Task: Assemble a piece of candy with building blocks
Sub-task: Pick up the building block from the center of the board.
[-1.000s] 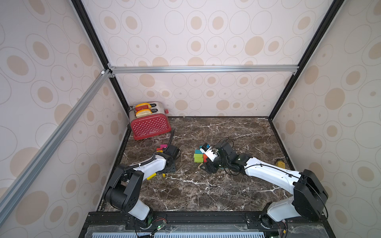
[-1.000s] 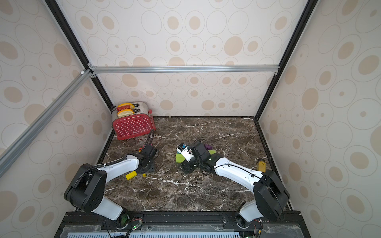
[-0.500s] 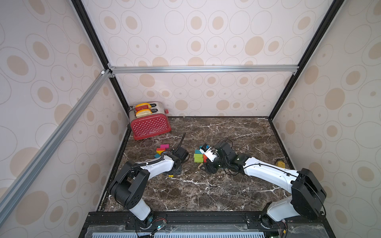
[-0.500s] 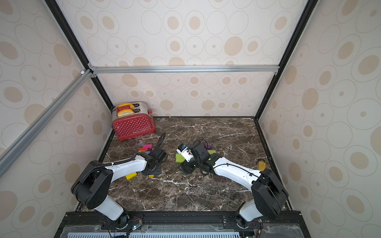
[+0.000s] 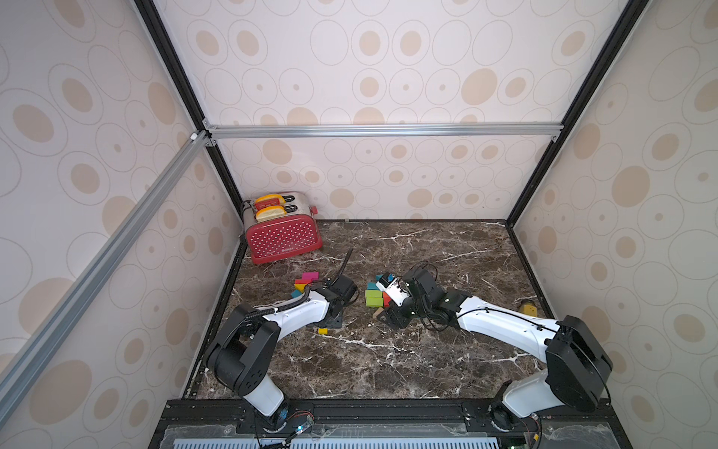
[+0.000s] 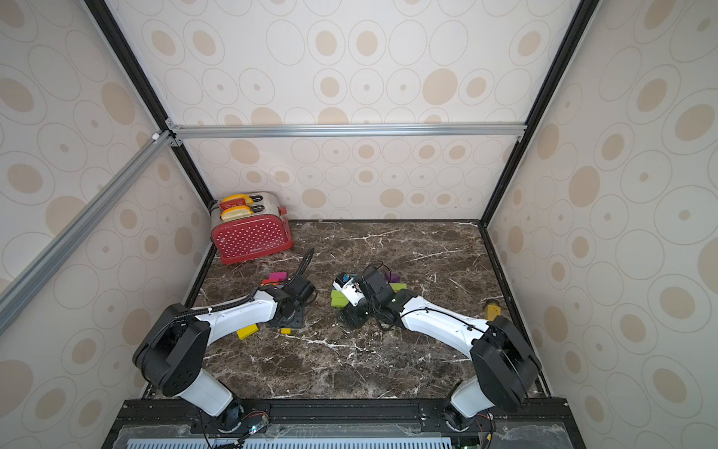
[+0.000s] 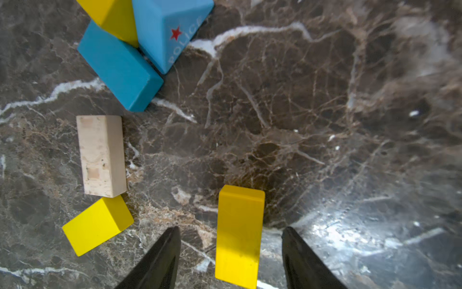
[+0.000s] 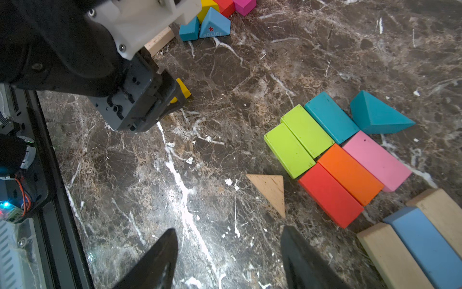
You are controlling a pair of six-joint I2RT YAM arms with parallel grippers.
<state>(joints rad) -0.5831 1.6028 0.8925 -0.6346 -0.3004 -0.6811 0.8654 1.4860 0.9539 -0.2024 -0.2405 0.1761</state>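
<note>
Where the marble table (image 5: 408,361) shows in both top views, the building blocks lie in two groups. One is a flat, packed patch near the centre. The other is a looser heap (image 5: 307,282) toward 9 o'clock, in front of the red toaster (image 5: 283,237) at 10 o'clock.

The right wrist view shows the patch plainly. Two lime bricks (image 8: 307,130) lie side by side with a teal brick (image 8: 331,116) against them and a teal wedge (image 8: 375,115) just beside that. A pink brick (image 8: 376,160), an orange brick (image 8: 350,174) and a red brick (image 8: 330,195) lie flank to flank. A bare-wood triangle (image 8: 271,191) lies flat just beside the red brick, not touching it.

The left gripper (image 7: 230,228) has its jaws parted around a yellow brick (image 7: 238,235) that lies flat on the marble. A gap shows on each side, so neither finger touches it. Near it lie a bare-wood brick (image 7: 101,156), a second yellow brick (image 7: 97,225) and a blue wedge (image 7: 170,32) marked with a red star. The right gripper (image 8: 228,228) is also spread wide and holds nothing. It hangs over bare marble, with one fingertip near the triangle.

The left arm (image 5: 303,311) reaches low from its base at 7 o'clock toward the centre, wrist turned down at the table. The right arm (image 5: 505,324) stretches low from 5 o'clock, its gripper pointing down at the 5 o'clock side of the patch.
</note>
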